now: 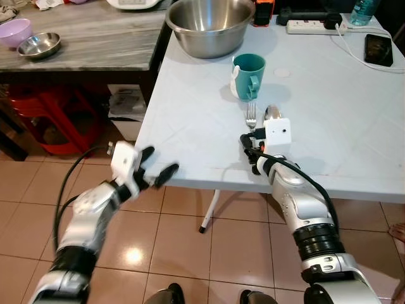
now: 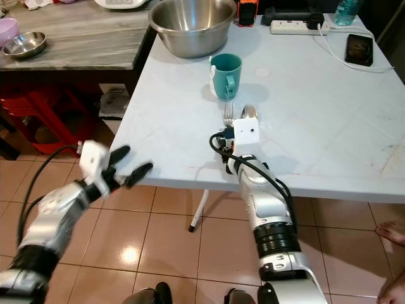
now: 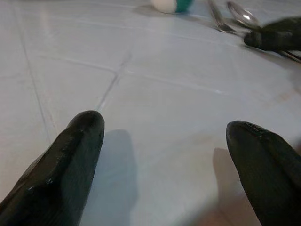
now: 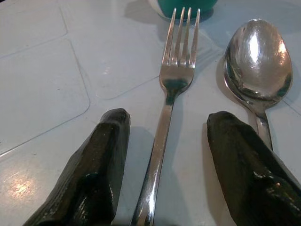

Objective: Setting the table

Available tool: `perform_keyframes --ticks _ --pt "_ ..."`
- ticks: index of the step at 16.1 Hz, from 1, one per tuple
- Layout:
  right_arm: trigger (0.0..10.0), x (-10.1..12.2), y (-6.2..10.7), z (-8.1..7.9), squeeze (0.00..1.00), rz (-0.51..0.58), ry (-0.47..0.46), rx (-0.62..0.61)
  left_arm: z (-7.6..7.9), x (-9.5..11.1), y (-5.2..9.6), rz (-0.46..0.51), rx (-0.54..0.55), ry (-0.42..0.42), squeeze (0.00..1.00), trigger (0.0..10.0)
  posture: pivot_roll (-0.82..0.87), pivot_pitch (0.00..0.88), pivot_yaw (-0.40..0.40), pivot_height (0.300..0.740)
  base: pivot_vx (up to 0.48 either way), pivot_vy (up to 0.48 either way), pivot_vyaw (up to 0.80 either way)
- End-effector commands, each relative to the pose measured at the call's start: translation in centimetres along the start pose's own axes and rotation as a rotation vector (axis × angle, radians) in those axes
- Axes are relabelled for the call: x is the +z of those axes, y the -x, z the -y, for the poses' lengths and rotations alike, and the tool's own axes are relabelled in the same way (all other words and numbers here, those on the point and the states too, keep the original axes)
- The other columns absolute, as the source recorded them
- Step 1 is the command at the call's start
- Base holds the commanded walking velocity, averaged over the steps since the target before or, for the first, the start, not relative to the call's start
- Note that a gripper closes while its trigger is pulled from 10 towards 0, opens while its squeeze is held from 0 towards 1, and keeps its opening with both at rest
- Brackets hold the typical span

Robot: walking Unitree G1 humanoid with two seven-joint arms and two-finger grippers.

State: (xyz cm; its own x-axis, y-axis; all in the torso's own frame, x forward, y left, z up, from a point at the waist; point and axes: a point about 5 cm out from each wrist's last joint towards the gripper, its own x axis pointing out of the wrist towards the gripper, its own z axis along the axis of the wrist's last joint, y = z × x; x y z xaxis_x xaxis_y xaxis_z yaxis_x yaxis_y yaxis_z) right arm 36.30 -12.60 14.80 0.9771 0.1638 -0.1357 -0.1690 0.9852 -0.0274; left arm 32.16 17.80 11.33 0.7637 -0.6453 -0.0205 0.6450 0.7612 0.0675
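Cutlery lies side by side on the white table (image 1: 190,126): a fork (image 4: 170,94) and a spoon (image 4: 257,56), both pointing away from the robot toward a teal mug (image 1: 248,75) that stands just beyond their tips. The right gripper (image 4: 162,162) rests low over the tabletop with its two black fingers apart, one on each side of the fork's handle and not yet closed on it; the spoon's handle runs just outside the far finger. The fork's long axis runs in line with the fingers, so the handle sits squarely in the gap and a simple closing of the fingers would likely take it. The left gripper (image 1: 158,168) hovers at the near edge of the table, well apart from the cutlery, its fingers spread and holding nothing. The right arm is plainly the nearer of the two. A large steel bowl (image 1: 209,25) stands behind the mug, and a power strip (image 1: 310,25) and a phone (image 1: 378,49) lie at the far side.
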Motion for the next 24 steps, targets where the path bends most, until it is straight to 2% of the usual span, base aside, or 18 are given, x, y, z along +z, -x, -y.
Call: perform_keyframes --ticks 1,4,9,13,14,15,16,22,24 --pt "10.0 -0.9 0.1 -0.2 0.0 -0.03 -0.009 0.004 0.5 0.4 0.1 0.004 -0.054 -0.061 0.0 10.0 -0.12 0.182 0.086 0.74 0.0 0.0 0.0" --pt "10.0 -0.5 -0.2 -0.4 0.0 -0.023 -0.011 0.013 1.0 0.3 0.0 0.017 -0.077 -0.074 0.0 10.0 -0.12 0.177 0.085 0.74 0.0 0.0 0.0" --pt "10.0 0.0 -0.8 -0.6 0.0 -0.019 0.017 0.039 1.5 2.9 -1.4 0.135 -0.052 -0.05 0.0 10.0 -0.12 0.176 0.081 0.74 0.0 0.0 0.0" --pt "10.0 0.2 -1.2 -0.9 0.0 -0.019 0.02 0.059 2.3 2.4 -1.4 0.124 -0.083 -0.06 0.0 10.0 -0.12 0.182 0.08 0.74 0.0 0.0 0.0" --pt "8.7 0.4 -1.4 -1.1 0.0 -0.017 0.015 0.074 2.4 2.2 -1.3 0.118 -0.09 -0.065 0.0 10.0 -0.12 0.183 0.08 0.74 0.0 0.0 0.0" --pt "0.9 0.5 -1.5 -1.1 0.0 -0.018 0.012 0.074 2.5 2.2 -1.4 0.115 -0.093 -0.066 0.0 10.0 -0.12 0.183 0.08 0.74 0.0 0.0 0.0" --pt "0.0 0.6 -1.7 -1.1 0.0 -0.023 0.007 0.069 2.8 2.2 -1.4 0.112 -0.103 -0.072 0.0 10.0 -0.12 0.184 0.08 0.74 0.0 0.0 0.0" --pt "0.0 0.1 -1.8 -1.4 0.0 -0.075 -0.037 0.057 3.3 2.3 -1.4 0.112 -0.141 -0.089 0.0 10.0 -0.12 0.184 0.077 0.74 0.0 0.0 0.0" --pt "0.8 -0.5 -1.6 -1.5 0.0 -0.097 -0.043 0.037 3.3 2.3 -1.4 0.112 -0.141 -0.092 0.0 10.0 -0.12 0.183 0.078 0.74 0.0 0.0 0.0"
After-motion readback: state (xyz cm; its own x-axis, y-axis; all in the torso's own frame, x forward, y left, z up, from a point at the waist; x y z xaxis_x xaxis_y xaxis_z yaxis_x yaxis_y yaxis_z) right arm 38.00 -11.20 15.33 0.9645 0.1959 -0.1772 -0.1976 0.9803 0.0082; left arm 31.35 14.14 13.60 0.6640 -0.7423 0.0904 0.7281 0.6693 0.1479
